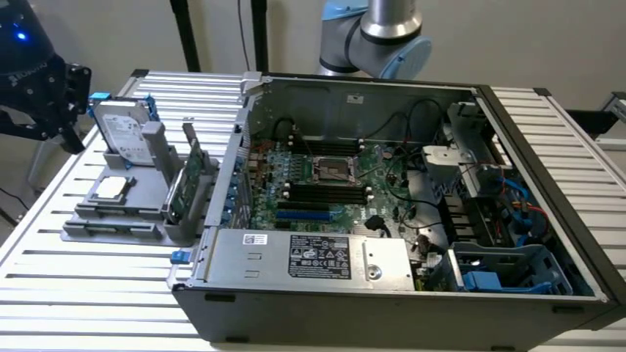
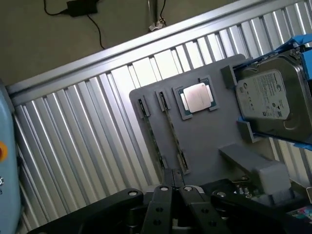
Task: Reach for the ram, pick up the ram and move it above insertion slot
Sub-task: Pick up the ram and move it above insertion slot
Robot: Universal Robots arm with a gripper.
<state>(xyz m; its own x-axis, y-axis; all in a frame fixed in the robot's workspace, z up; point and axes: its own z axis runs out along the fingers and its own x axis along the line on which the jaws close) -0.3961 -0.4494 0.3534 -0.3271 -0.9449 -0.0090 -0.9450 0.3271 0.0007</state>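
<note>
The black two-fingered gripper (image 2: pixel 174 185), jaws drawn together on nothing, is being held near the grey plastic fixture (image 2: pixel 214 131), where the long thin green ram stick (image 1: pixel 177 196) is being held upright in a slot, untouched.

Green ram (image 1: pixel 178 194), silver hard drive (image 1: pixel 127 132), grey holder (image 1: pixel 108 220).

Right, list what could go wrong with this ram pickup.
1. Two thin boards stand edge-on, side by side in the grey holder; the gripper may take the wrong one.
2. The hard drive stands on the same holder and could get knocked.
</note>
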